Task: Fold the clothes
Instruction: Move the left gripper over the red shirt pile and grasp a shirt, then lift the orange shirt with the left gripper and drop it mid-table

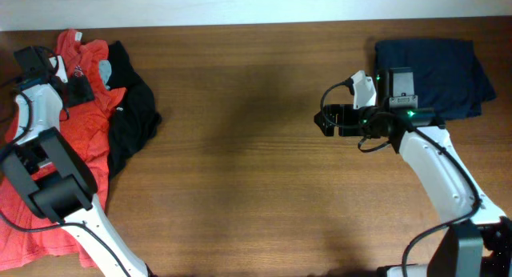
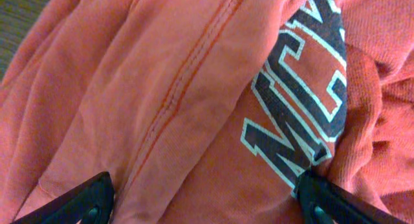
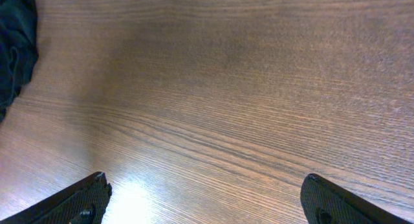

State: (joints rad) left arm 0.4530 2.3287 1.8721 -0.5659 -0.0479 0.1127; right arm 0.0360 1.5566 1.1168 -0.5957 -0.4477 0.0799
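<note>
My left gripper (image 2: 206, 190) and right gripper (image 3: 206, 190) both wide open, empty; orange heap (image 1: 80, 129) runs near-to-far, plus one black piece (image 1: 134, 113), one navy piece (image 1: 436, 73)

Matt cloth clothes (image 2: 162, 88), smooth wooden table (image 3: 259, 88)

Orange-red shirt (image 2: 162, 88) fills frame, seam running diag.; dark white-edged lettering (image 2: 297, 101) at rt; left gripper (image 2: 206, 204) tips wide apart, btm corners; table (image 2: 16, 17) upper left.
</note>
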